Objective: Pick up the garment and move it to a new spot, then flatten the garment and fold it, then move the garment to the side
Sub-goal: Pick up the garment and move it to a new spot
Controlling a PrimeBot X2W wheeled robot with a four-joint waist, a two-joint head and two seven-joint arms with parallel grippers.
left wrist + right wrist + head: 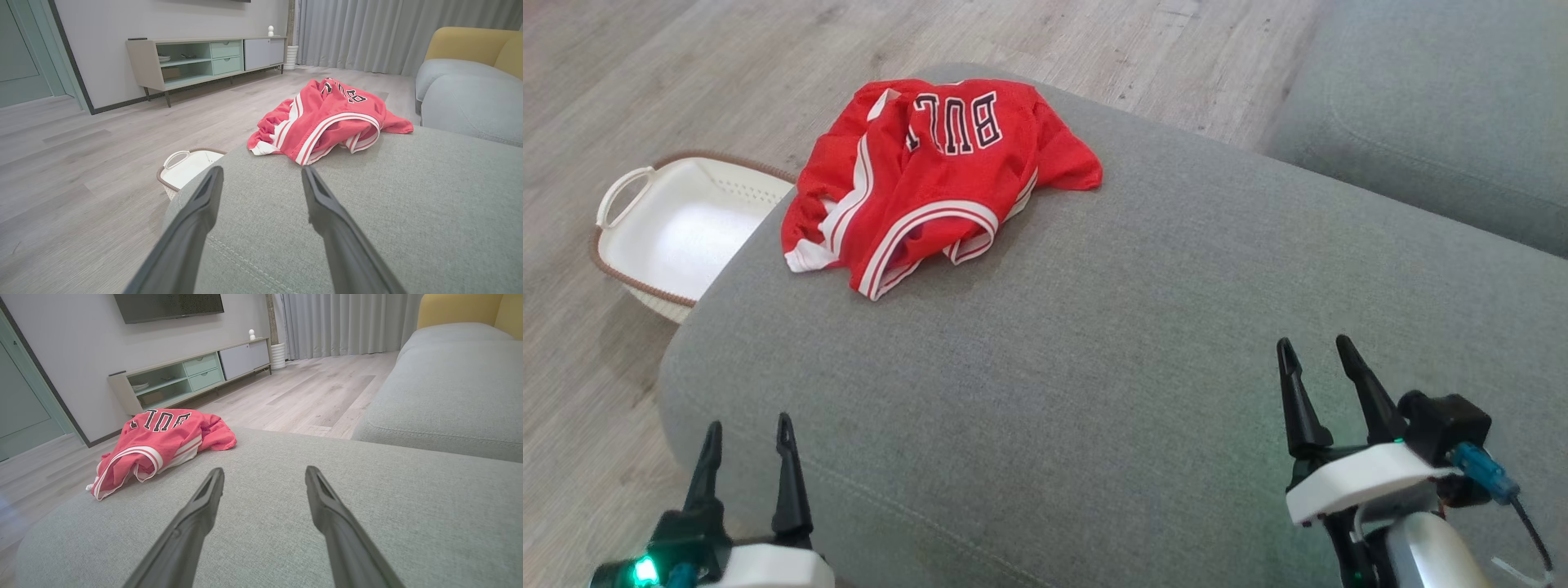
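Far left, on the wooden floor, a white basket (621, 192) with a brown rim sits tucked against the edge of the grey sofa seat (1135, 327). The part of its inside that I can see holds nothing. Next over, at the bottom of my head view, my left fingers (788, 482) stand spread wide with nothing between them, hovering at the seat's near left corner. Beyond them and a little to the right lies the garment (931, 180), a red jersey with white trim and black lettering. It is crumpled in a heap at the far left end of the seat, close to the edge above the basket, and neither arm touches it. Further right, my right fingers (1297, 400) are just as wide open and empty, poised over bare cushion well apart from the jersey. At the far right a second grey cushion (1437, 106) sits across a strip of floor. By my reading, nothing of the task is done yet: the pick-up and move to a new spot come first, and the flattening, folding and setting aside are all left.
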